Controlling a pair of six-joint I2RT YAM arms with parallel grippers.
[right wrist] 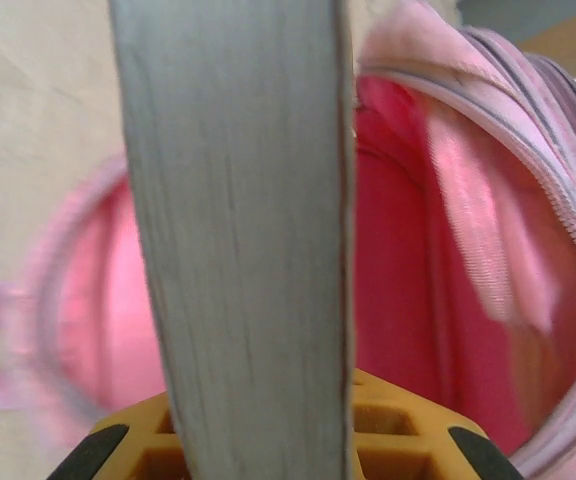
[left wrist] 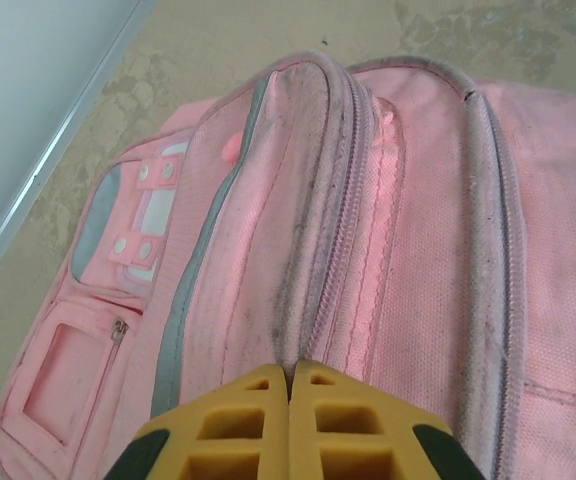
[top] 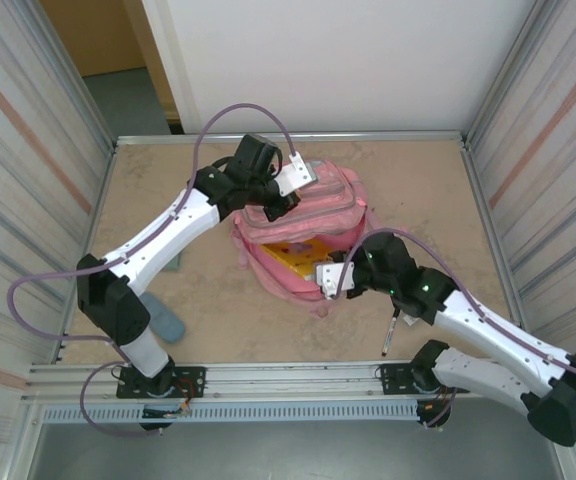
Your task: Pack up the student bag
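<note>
The bag (top: 308, 215) lies mid-frame on the table (top: 208, 300). Your left claw (top: 278, 200) is closed, seemingly nipping the bag's upper rim; hold it high. Your right claw (top: 330, 277) clamps a book (right wrist: 238, 250) at the mouth. Slide it in straight, clear of the zip.

Robot lab test cell. The left arm (top: 158, 240) and right arm (top: 488, 330) are bolted to an aluminium rail (top: 298, 373) at the near edge of a beige surface (top: 418, 190). Striped panels (top: 28, 150) wall both sides, a white board (top: 338, 60) closes the back, and purple cables (top: 243, 106) loop loose.
</note>
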